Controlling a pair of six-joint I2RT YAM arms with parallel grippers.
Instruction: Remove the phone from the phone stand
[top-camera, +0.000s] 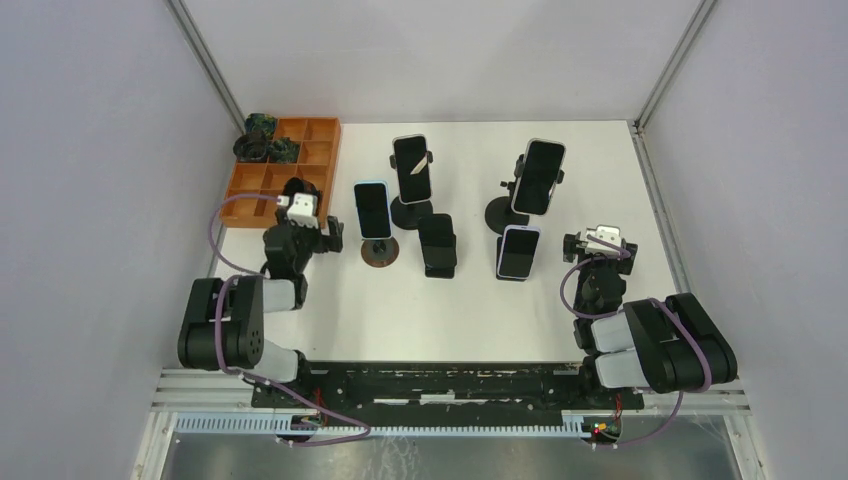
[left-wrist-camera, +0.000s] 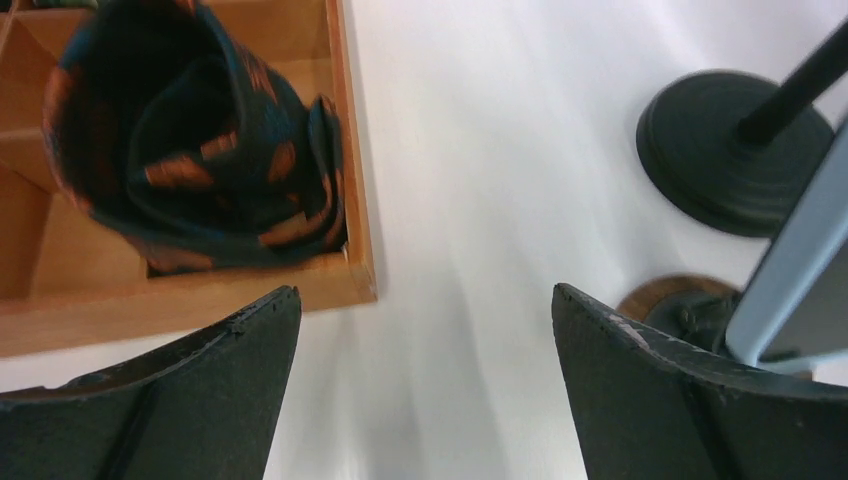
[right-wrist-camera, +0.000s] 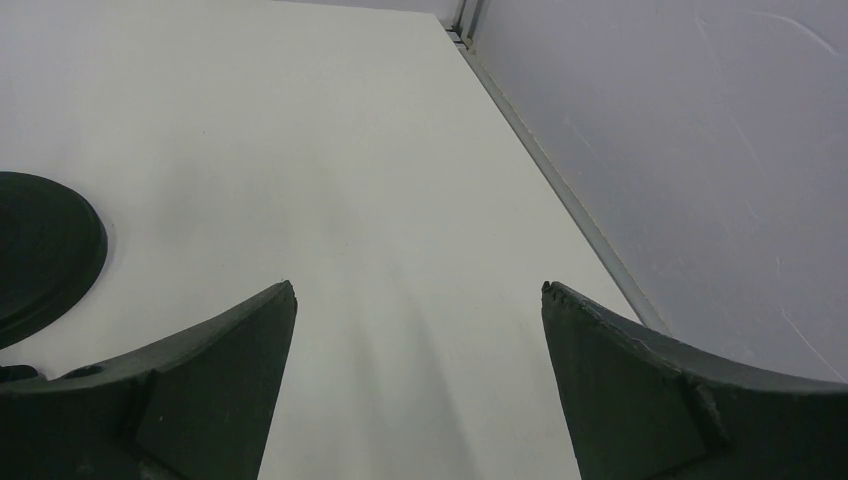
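Note:
Several phones stand on stands on the white table (top-camera: 470, 310). A light-blue phone (top-camera: 372, 210) leans on a stand with a round brown base (top-camera: 379, 254). Behind it a phone (top-camera: 412, 168) sits on a black pole stand (top-camera: 410, 213). To the right are a tall phone (top-camera: 540, 176) and a lower phone (top-camera: 518, 251). My left gripper (top-camera: 316, 212) is open just left of the light-blue phone, whose edge (left-wrist-camera: 800, 270) shows past the right finger; nothing lies between the fingers of the left gripper (left-wrist-camera: 425, 300). My right gripper (top-camera: 600, 246) (right-wrist-camera: 418, 290) is open over bare table, right of the lower phone.
An orange wooden tray (top-camera: 285, 165) (left-wrist-camera: 345, 200) with compartments stands at the back left and holds a rolled dark cloth (left-wrist-camera: 190, 140). A dark stand (top-camera: 437, 245) stands mid-table. A black round base (right-wrist-camera: 40, 250) lies left of the right gripper. The side wall (right-wrist-camera: 700, 150) runs close on its right.

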